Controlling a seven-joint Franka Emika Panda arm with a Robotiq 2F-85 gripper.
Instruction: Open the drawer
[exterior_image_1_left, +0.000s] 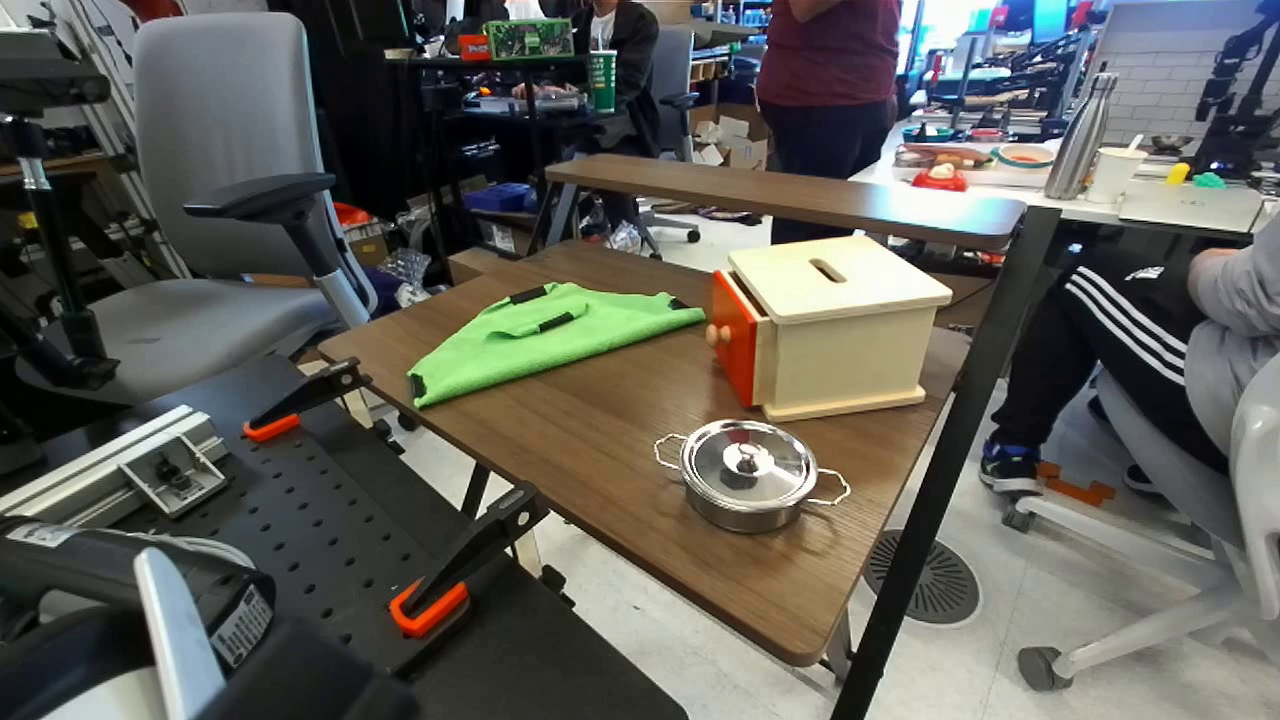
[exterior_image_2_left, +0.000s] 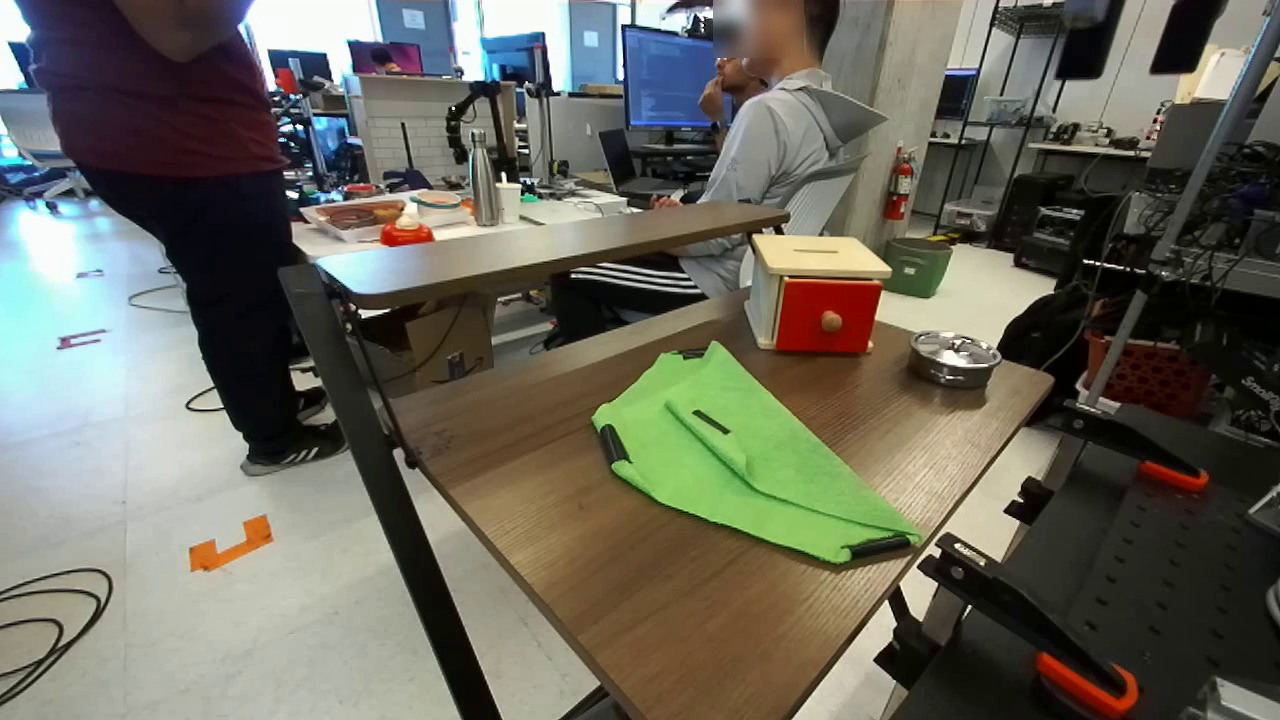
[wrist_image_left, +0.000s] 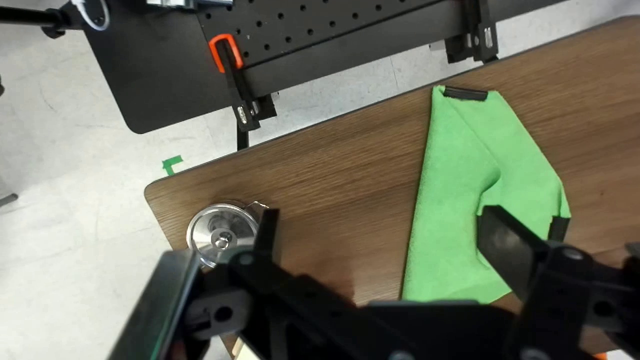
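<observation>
The drawer has an orange-red front (exterior_image_1_left: 735, 338) with a round wooden knob. It sits in a pale wooden box (exterior_image_1_left: 850, 355) with a slot in its top, and its front stands slightly proud of the box. The drawer front (exterior_image_2_left: 822, 318) and knob also show in an exterior view. In the wrist view only a pale corner of the box (wrist_image_left: 245, 353) shows at the bottom left; the drawer front is hidden behind the gripper. My gripper (wrist_image_left: 381, 214) is open and empty, its fingers wide apart above the table. The gripper's fingers show at the top edge of an exterior view.
A lidded steel pot (exterior_image_1_left: 748, 475) stands near the box on the brown table (exterior_image_2_left: 560, 520). A green cloth (exterior_image_2_left: 740, 450) lies in front of the drawer. A raised wooden shelf (exterior_image_1_left: 780, 195) runs along the table's far side. A black perforated bench (exterior_image_1_left: 330, 540) with clamps adjoins the table.
</observation>
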